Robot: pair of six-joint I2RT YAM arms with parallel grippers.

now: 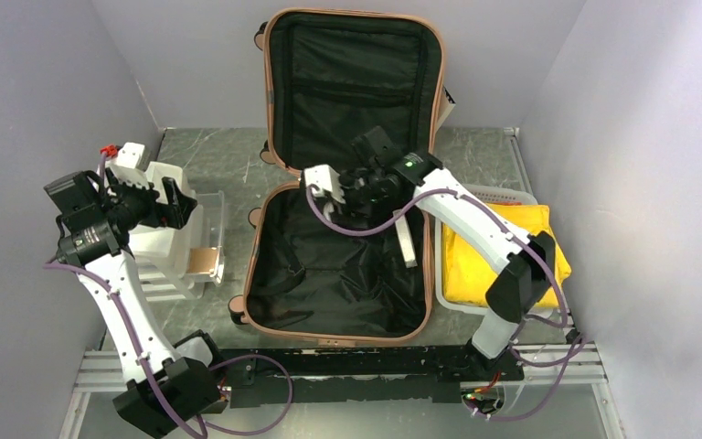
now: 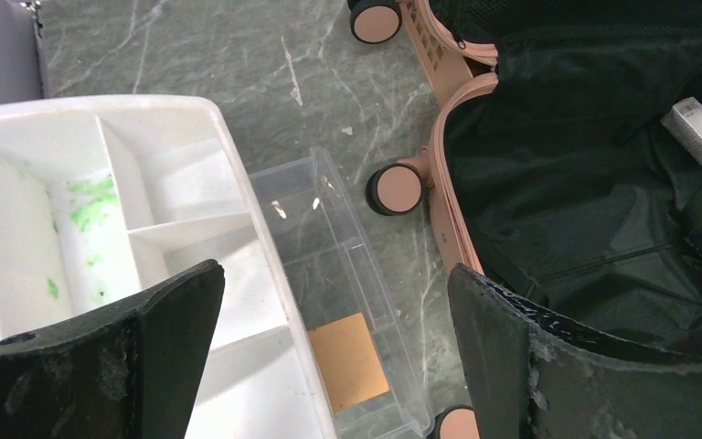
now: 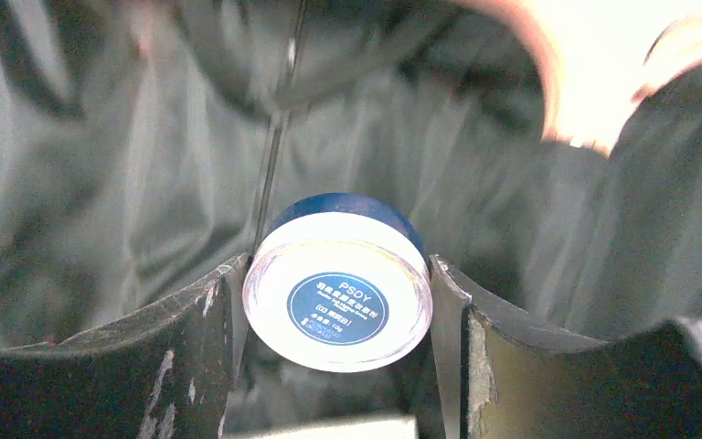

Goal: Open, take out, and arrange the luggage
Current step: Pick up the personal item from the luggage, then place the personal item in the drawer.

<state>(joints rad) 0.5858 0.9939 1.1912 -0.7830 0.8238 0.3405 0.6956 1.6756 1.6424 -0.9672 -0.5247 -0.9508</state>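
Luggage (image 1: pixel 329 283) lying open, fabric-lined, rounded corners, right pincer (image 3: pixel 338 265) clamping round glossy jar (image 3: pixel 338 306), left pincer (image 2: pixel 334 273) spread wide.

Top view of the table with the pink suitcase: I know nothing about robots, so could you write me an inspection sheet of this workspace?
Surface: grey-green marbled table with pale veins.
Job's things: luggage lies open, its lid raised at the back; a silver bar rests on the black lining.
Clutter: white divided tray and clear bin holding a tan card, left; white basket with a yellow bundle, right.
Claws: left claw open and empty above tray and bin; right claw closed on a round jar above the luggage.
Cables: purple cables run along both arms; no snag seen.
Surroundings: plain pale walls on three sides.
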